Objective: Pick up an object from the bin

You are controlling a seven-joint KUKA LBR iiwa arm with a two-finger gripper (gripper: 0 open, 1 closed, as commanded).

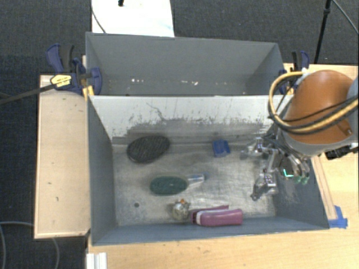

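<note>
My gripper (259,168) hangs low over the right part of the bin floor, its two metal fingers spread apart and open with nothing between them. A small blue block (220,148) lies to its left near the back wall. By the front wall, left of the lower finger, lies a magenta tube-shaped thing (217,217). A small tan and metallic object (179,209) rests at the tube's left end.
A dark green oval brush (168,185) with a pale handle lies mid-floor. A black ribbed oval pad (148,148) sits at the back left. The arm with its orange cover and cables overhangs the bin's right wall.
</note>
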